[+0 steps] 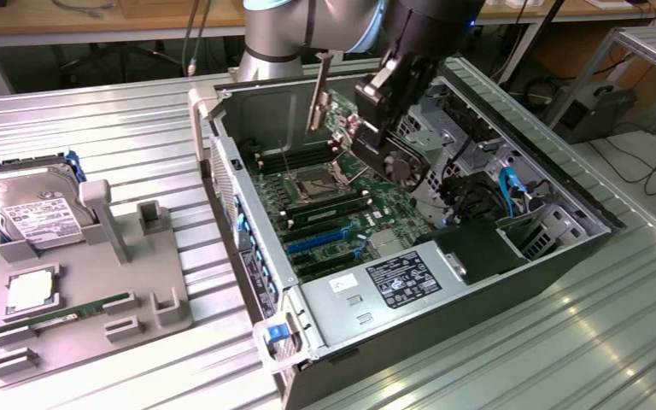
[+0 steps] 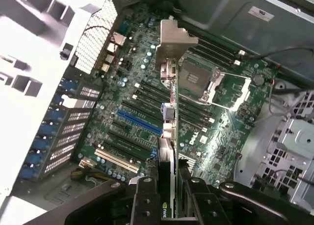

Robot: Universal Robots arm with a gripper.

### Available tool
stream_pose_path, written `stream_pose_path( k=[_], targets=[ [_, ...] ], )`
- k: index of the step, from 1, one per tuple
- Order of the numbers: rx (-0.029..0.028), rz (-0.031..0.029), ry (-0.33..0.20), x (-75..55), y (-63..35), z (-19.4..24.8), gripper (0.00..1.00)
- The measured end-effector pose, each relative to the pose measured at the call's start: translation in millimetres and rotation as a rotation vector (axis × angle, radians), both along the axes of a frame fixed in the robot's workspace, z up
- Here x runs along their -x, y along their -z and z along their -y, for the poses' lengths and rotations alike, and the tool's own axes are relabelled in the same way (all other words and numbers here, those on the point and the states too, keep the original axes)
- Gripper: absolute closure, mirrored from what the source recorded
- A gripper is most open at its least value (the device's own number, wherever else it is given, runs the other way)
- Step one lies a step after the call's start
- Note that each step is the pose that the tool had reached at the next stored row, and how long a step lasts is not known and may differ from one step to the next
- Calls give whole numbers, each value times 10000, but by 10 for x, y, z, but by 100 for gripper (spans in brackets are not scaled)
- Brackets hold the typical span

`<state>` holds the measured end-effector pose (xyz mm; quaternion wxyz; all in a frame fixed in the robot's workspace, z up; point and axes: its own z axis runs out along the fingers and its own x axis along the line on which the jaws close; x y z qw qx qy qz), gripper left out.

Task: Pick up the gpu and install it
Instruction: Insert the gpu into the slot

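Gripper jaws are clamped on the gpu, which is held edge-on with its silver bracket end away from the wrist, hanging above the motherboard inside the open computer case, not seated. Below it lie the blue slot and the CPU socket. Outside the case, at the exterior view's left, a hard drive rests on the grey fixture.
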<state>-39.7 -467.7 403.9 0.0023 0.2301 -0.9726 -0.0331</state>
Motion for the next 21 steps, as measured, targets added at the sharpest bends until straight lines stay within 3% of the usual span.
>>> stream_pose_path(
  k=[16,19,21],
  targets=[
    [0,0,-3659,0,21,0,74],
    [0,0,-4752,0,30,0,74],
    [0,0,-5118,0,33,0,74]
  ],
)
